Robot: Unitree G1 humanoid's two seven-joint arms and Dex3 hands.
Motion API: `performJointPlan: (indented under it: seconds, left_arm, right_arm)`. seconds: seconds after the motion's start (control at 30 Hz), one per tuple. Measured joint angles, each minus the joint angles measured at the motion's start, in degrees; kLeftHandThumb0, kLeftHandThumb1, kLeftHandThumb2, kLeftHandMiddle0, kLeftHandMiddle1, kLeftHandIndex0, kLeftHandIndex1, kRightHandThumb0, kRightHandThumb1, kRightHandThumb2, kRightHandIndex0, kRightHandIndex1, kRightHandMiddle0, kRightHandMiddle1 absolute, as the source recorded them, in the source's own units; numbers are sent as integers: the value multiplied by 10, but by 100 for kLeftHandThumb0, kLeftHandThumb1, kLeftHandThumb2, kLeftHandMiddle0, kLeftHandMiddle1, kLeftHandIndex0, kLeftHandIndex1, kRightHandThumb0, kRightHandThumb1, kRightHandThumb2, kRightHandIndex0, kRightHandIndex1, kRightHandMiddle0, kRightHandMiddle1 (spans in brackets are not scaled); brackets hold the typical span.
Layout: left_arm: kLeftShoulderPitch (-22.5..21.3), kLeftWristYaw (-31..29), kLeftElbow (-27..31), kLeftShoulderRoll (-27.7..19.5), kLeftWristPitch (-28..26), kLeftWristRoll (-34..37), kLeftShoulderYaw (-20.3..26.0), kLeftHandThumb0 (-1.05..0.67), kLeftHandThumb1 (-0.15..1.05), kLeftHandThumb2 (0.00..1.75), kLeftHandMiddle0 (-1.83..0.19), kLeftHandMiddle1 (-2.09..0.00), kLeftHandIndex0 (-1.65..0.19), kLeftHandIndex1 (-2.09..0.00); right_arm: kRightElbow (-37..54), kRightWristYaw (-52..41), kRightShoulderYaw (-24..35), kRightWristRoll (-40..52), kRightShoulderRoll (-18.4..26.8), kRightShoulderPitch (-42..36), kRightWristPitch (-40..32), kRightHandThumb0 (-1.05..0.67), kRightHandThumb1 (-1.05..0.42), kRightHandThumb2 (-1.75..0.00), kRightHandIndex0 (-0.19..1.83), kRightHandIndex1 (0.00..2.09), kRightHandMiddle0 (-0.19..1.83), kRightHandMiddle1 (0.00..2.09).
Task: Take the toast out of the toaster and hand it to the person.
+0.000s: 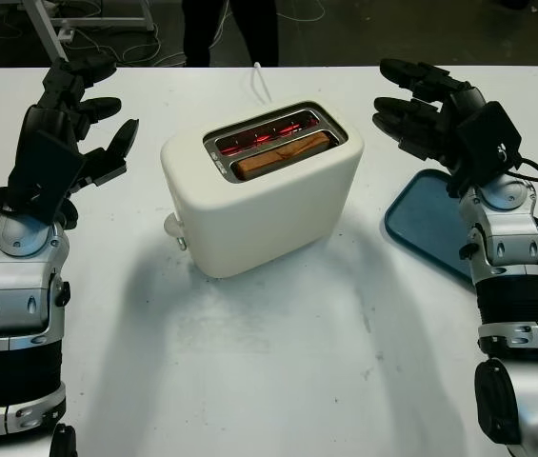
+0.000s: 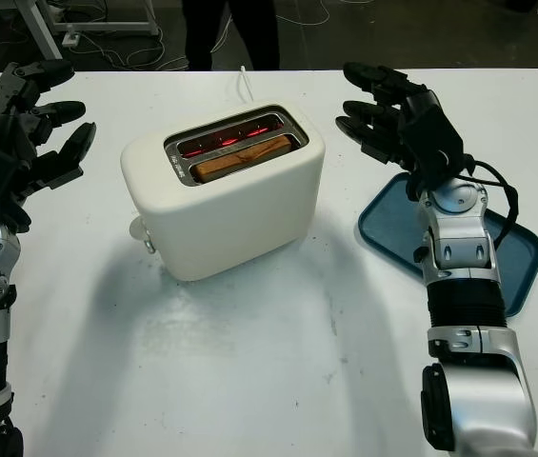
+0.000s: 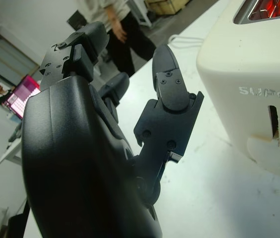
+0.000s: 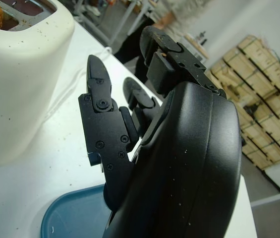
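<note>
A cream toaster [image 1: 269, 195] stands mid-table, its slots glowing red. A brown slice of toast [image 1: 283, 154] sits in the nearer slot, its top edge just above the rim. My left hand [image 1: 83, 119] is raised to the left of the toaster, open and holding nothing, a hand's width from its side. My right hand [image 1: 421, 105] is raised to the right of the toaster, open too, above the table and apart from the toaster. A person [image 1: 230, 29] in dark trousers stands beyond the far edge of the table.
A blue tray [image 1: 430, 224] lies on the table at the right, under my right forearm. The toaster's white cord [image 1: 261, 81] runs back over the far table edge. A lever knob [image 1: 173, 227] sticks out of the toaster's left end.
</note>
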State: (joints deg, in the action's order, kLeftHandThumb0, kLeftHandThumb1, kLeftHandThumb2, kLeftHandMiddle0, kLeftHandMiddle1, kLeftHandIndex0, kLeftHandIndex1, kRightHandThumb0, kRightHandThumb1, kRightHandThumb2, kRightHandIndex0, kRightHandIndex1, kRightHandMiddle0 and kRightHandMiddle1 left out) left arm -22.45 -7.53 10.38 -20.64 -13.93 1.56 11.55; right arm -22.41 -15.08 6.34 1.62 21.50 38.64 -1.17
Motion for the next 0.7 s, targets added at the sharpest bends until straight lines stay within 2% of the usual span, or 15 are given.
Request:
performJointPlan:
  seconds: [0.33, 0.5, 0.7]
  left_arm:
    - [0, 0, 0, 0, 0, 0, 0, -30, 73, 68, 0, -100, 0, -83]
    - [0, 0, 0, 0, 0, -1, 0, -30, 73, 69, 0, -100, 0, -83]
    - [0, 0, 0, 0, 0, -1, 0, -29, 73, 69, 0, -100, 0, -83]
  right_arm:
    - [0, -7, 0, 0, 0, 6, -1, -29, -92, -56, 57, 16, 57, 1]
    - [0, -10, 1, 4, 0, 6, -3, -34, -92, -79, 61, 16, 60, 2]
    - [-18, -15, 1, 4, 0, 7, 2, -37, -92, -92, 72, 20, 68, 5]
